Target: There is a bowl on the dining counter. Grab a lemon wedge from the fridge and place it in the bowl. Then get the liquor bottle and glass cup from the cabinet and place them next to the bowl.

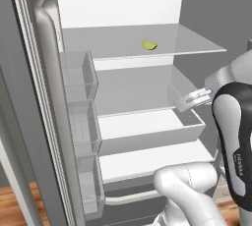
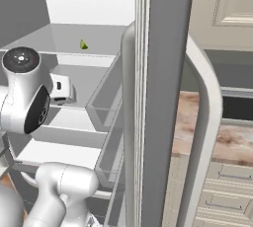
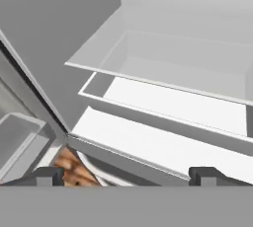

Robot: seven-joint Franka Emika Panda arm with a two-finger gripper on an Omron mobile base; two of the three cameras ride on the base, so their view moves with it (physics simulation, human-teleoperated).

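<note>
fridge (image 1: 39, 122) doors open. lemon wedge (image 1: 149, 45) on upper shelf (image 1: 197, 43), near front edge. gripper (image 3: 126, 175) released, empty, one shelf lower, right of wedge; must rise, reach left.

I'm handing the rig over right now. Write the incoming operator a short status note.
Gripper: open and empty, inside the fridge, level with the lower shelves.
Fridge: both doors open.
Lemon wedge: on the upper glass shelf, near the front edge, above the gripper and untouched.
Done: fridge opened, arm reaching in.
Left: lift the hand to the upper shelf, grasp the wedge, carry it to the bowl on the dining counter; then fetch the liquor bottle and glass cup from the cabinet and set them beside the bowl.
</note>
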